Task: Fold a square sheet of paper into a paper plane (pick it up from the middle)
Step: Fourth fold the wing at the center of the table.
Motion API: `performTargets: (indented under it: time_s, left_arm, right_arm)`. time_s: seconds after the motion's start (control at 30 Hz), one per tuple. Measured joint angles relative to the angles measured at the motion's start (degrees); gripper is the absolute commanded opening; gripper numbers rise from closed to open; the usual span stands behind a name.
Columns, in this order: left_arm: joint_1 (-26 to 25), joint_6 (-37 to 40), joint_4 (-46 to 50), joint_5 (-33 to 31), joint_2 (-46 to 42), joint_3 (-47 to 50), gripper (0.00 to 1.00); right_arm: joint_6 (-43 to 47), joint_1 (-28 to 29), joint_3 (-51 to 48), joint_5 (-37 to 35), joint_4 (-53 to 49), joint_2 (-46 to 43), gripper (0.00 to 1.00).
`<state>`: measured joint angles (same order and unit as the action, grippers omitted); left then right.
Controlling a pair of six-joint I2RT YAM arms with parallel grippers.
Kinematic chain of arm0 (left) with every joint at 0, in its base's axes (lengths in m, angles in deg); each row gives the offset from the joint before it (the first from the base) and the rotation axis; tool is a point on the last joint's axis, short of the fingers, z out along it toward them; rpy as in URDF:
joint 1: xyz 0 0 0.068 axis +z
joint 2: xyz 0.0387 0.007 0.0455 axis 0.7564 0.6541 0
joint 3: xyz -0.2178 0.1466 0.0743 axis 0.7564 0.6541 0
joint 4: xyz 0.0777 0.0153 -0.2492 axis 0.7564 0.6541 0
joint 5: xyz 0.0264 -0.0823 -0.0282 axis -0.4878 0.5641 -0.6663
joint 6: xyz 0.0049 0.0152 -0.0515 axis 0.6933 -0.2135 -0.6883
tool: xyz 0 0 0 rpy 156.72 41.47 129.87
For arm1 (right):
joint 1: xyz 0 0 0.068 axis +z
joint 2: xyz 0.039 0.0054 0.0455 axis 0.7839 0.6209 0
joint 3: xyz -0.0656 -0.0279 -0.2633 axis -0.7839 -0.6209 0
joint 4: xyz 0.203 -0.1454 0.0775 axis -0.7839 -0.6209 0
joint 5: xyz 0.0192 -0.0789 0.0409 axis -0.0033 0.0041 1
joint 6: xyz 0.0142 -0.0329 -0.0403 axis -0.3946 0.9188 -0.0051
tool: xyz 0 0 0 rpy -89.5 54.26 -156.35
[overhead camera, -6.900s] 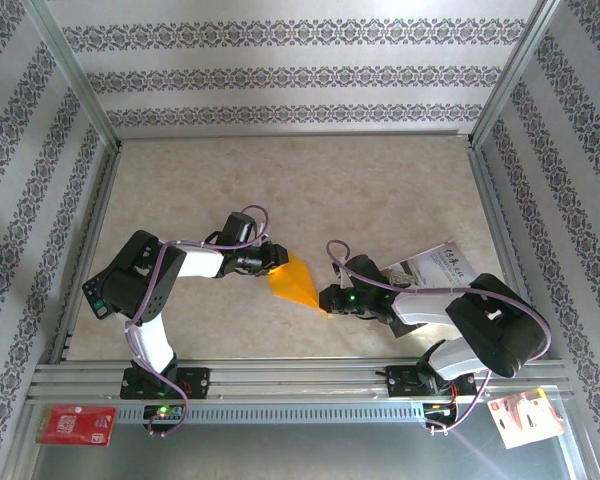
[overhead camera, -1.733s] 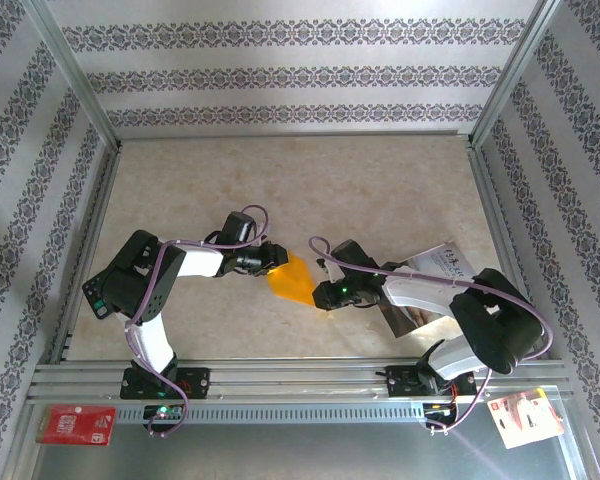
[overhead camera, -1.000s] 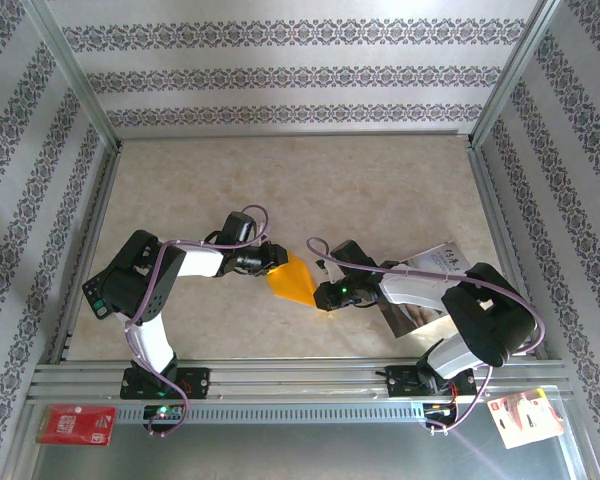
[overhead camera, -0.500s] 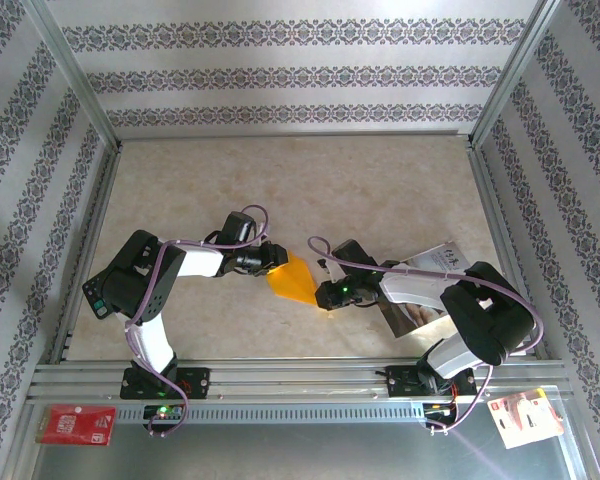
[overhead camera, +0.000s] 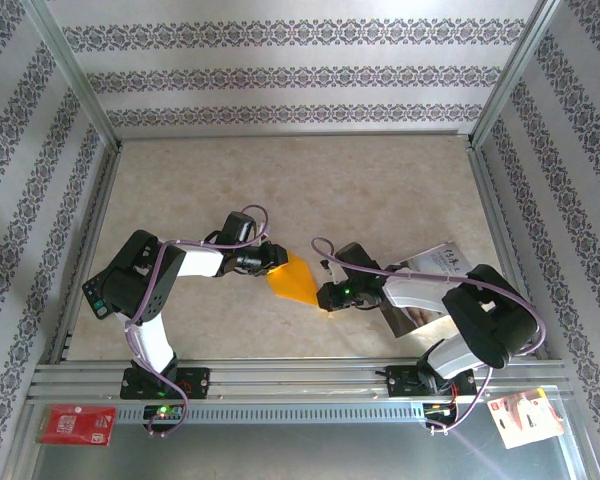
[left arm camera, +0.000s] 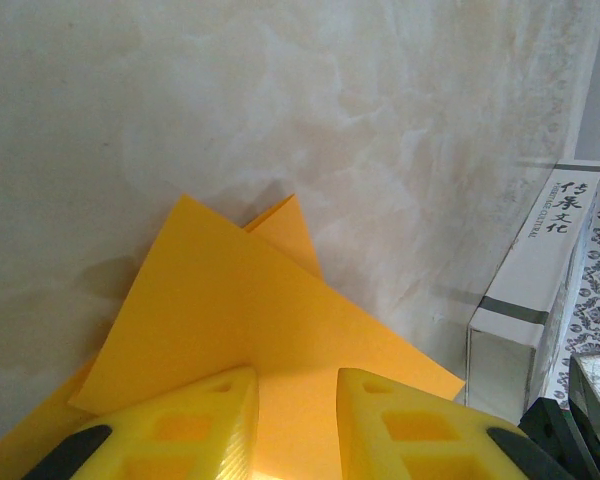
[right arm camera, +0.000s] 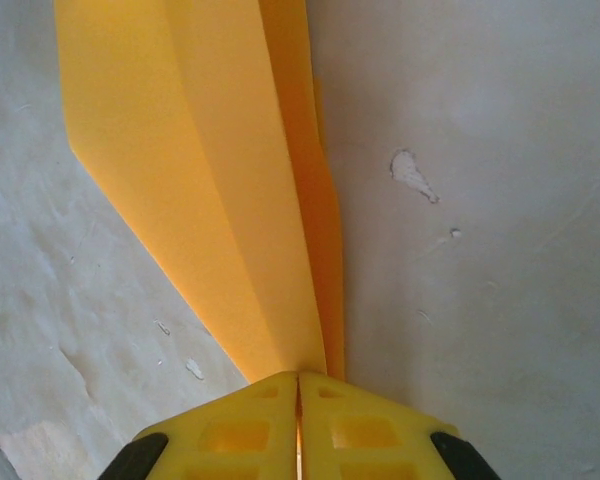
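Beige marbled table [overhead camera: 380, 190], patterned walls [overhead camera: 280, 75]. Right gripper [overhead camera: 323, 299] pinches the paper plane [overhead camera: 294, 281] at its 5-o'clock tip; left gripper [overhead camera: 278, 258], jaws narrowly parted, perhaps presses the 11-o'clock end.

Narrow end of the orange paper [right arm camera: 190, 150] is hidden between the right fingers [right arm camera: 230, 420]

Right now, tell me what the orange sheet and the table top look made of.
Orange sheet: thin matte paper, seemingly; it holds sharp creases and layered folds. Table top: pale marbled surface, perhaps stone-look laminate; cloudy veins, small chips.
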<state>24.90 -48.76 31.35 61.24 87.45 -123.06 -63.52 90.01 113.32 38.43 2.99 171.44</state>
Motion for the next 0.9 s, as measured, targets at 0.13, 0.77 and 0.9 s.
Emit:
performTargets:
  time_s: [0.13, 0.77, 0.9]
  left_arm:
    - [0.00, 0.20, 0.17, 0.00, 0.00, -0.02, 0.27]
    - [0.00, 1.22, 1.09, 0.17, 0.04, -0.42, 0.27]
    - [0.00, 1.36, 1.25, 0.17, 0.04, -0.48, 0.27]
  right_arm:
    - [-1.09, 0.00, -0.87, -0.26, 0.63, -0.70, 0.09]
    - [-4.31, 0.76, -4.46, -2.45, -1.44, -6.14, 0.08]
    - [-4.33, 0.74, -4.48, -2.49, -5.03, -8.55, 0.08]
